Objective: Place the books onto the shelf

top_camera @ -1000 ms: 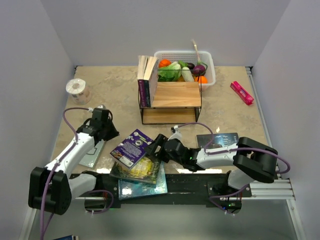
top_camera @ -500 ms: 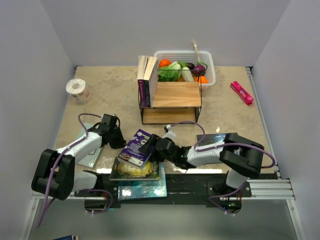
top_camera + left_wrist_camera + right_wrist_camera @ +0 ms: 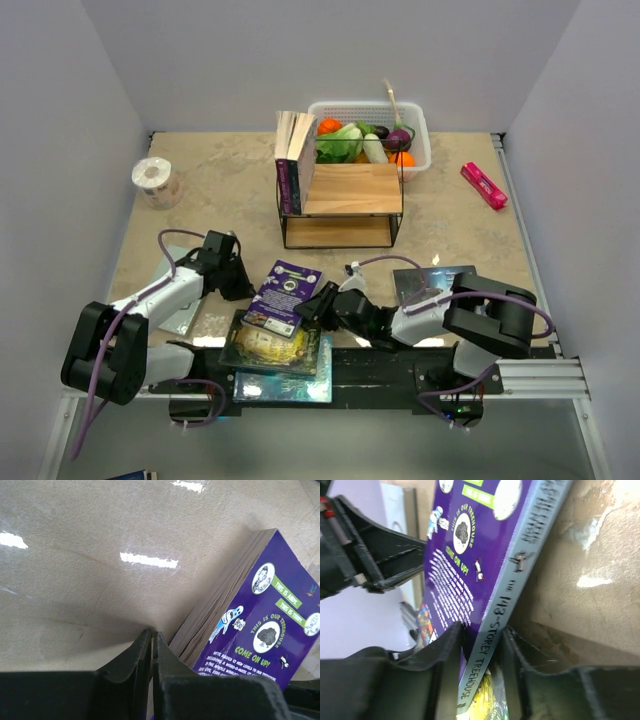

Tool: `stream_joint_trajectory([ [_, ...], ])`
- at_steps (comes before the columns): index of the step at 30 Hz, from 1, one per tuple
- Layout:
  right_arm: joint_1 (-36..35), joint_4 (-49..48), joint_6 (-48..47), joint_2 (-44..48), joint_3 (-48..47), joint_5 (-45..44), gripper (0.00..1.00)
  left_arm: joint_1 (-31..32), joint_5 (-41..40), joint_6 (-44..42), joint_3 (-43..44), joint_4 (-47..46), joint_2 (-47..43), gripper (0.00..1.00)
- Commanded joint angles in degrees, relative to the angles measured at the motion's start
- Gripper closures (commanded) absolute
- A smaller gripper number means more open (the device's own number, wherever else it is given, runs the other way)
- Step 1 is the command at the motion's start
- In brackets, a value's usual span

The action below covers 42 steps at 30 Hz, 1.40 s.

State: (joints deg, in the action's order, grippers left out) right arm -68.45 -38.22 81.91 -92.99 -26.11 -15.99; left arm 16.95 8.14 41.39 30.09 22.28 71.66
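We see a purple book [image 3: 285, 297] with white circles, green labels and a grey spine; beneath it a dark green-gold book [image 3: 265, 346] and a teal-blue book [image 3: 290, 384]; the shelf [image 3: 350, 188] is black wire with pale wooden boards; the tabletop [image 3: 450, 225] mottled beige; the basket [image 3: 421, 131] white.

Bright, even overhead light fills the top view, with soft, short shadows. In the left wrist view, white glare streaks the table [image 3: 75, 595] across the upper frame; the bottom foreground blurs.

purple book [image 3: 485, 555] spine "143-STOREY TREEHOUSE"
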Motion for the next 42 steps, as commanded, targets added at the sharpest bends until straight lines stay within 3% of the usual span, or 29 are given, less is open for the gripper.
stream_joint_trajectory([
  [1, -1.34, -7.62, -4.03, -0.95, 3.6, 2.7, 0.69, 0.28, 1.79, 0.1, -0.56, -0.92, -0.03, 0.9],
  [5, -1.34, -15.56, -4.83, -4.47, 5.1, 5.0, 0.52, 0.28, 2.14, 0.1, -0.9, -1.98, 0.32, 0.9],
  [8, -1.08, -23.81, -4.65, -8.94, 6.33, 6.4, 0.49, 0.28, 2.93, 0.1, -1.61, -2.94, 0.5, 0.9],
  [11, -0.37, -35.32, -4.3, -14.13, 6.16, 10.69, 0.54, 0.28, 3.9, 0.01, -2.49, -3.82, 0.85, 0.9],
  [14, -0.29, -45.09, -3.08, -20.9, 4.32, 14.22, 0.65, 0.28, 4.43, 0.01, -3.02, -4.35, 0.76, 0.9],
  [17, -0.46, -48.88, -2.28, -23.46, 3.61, 15.46, 0.78, 0.28, 4.69, 0.1, -2.75, -4.44, 0.24, 0.9],
  [21, -0.46, -47.05, -4.03, -16.82, 5.63, 15.02, 0.94, 0.28, 3.46, -0.16, -1.18, -2.52, -1.08, 0.9],
  [22, -0.55, -42.86, -4.82, -14.44, 6.15, 15.02, 1.0, 0.28, 2.94, -0.25, -0.56, -1.81, -1.34, 0.9],
  [24, -0.46, -36.61, -7.72, -8.64, 6.25, 15.28, 1.0, 0.19, 0.57, -0.43, 1.98, 0.64, -2.48, 0.9],
  [27, -0.99, -15.81, -14.39, 5.5, 3.44, 15.11, 1.0, 0.1, -2.6, -0.52, 6.19, 4.24, -3.63, 0.89],
  [28, -1.16, -3.39, -16.32, 11.8, 0.3, 14.76, 1.0, 0.1, -3.3, -0.69, 7.26, 4.96, -3.89, 0.89],
  [31, -1.52, 12.75, -22.05, 18.79, -3.58, 15.19, 1.0, -0.25, -5.94, -0.34, 10.43, 7.94, -4.68, 0.88],
  [42, -2.57, 52.17, -34.09, 47.62, -14.92, 15.11, 1.0, -5.87, -9.72, 0.54, 17.63, 15.15, -8.64, 0.87],
])
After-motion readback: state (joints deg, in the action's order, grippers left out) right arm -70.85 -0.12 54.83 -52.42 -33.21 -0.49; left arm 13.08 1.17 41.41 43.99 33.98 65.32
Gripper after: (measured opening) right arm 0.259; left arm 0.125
